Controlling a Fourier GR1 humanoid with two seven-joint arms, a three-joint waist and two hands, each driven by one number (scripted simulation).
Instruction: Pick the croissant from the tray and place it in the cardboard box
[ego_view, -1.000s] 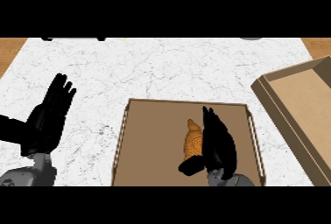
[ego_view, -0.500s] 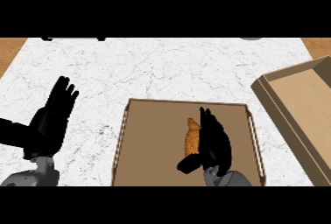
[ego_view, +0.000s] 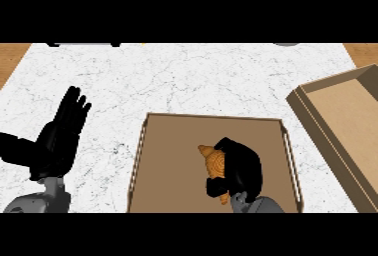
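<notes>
**Grasp made, lift and carry to come**

Your right hand (ego_view: 240, 172) sits in the tray (ego_view: 166, 165) with its fingers curled over the croissant (ego_view: 212, 161), which lies on the tray floor near the middle; only its left flank and a tip below the hand show. Read that as a grasp closing or just closed. Whether the pastry has left the tray floor you cannot tell from the head view. The cardboard box (ego_view: 347, 130) holds nothing that you can see, so the lift, the carry and the placing all remain.

Your left hand (ego_view: 59, 137) rests at the view's left over the marble counter (ego_view: 184, 80), fingers straight and up, well apart from the tray.

For room: the tray's right rim stands just beside your right hand, and you must clear it before moving right. Between that rim and the box's near wall lies a strip of bare counter. The box sits angled, its long wall facing the tray, so you likely need height over two edges. The box runs off the view's right edge, so its far end is hidden.
</notes>
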